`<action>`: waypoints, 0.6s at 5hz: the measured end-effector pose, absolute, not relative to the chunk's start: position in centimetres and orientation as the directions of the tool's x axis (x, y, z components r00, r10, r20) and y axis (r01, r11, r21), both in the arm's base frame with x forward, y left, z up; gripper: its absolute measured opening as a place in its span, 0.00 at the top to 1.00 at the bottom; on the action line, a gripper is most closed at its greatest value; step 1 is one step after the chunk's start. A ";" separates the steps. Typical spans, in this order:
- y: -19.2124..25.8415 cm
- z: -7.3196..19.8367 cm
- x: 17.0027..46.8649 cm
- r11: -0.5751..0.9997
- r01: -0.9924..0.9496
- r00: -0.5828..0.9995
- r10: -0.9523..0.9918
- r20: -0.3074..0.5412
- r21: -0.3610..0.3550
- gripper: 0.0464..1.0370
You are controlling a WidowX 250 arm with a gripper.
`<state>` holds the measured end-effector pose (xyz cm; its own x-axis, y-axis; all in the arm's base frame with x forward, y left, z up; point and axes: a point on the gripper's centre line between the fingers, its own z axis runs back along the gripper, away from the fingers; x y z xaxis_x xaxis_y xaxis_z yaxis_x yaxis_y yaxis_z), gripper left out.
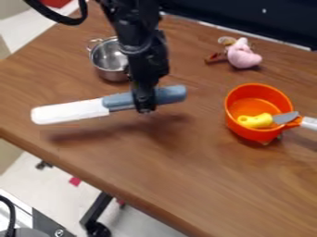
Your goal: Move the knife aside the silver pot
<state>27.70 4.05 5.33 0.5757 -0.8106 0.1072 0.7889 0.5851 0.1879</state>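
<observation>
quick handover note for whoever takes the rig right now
Pincer: closed on the blue-grey handle of the knife, holding it above the table, white blade toward the picture's left.
Silver pot: upright on the table, beyond the knife from the camera.
Done: knife grasped and off the table.
Left: set it down beside the pot, then let go.

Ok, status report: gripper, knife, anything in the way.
Black two-finger gripper: closed on blue-grey handle. Long white-bladed knife: raised above brown wooden table. Round silver metal pot: close behind.
</observation>
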 end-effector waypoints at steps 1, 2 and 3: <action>4.2 4.4 27.1 0.461 0.859 0.462 -0.885 0.053 0.222 0.68; 3.9 3.8 27.2 0.386 0.882 0.382 -0.922 0.067 0.270 0.68; 3.9 2.4 27.8 0.361 0.910 0.359 -0.932 0.049 0.204 0.68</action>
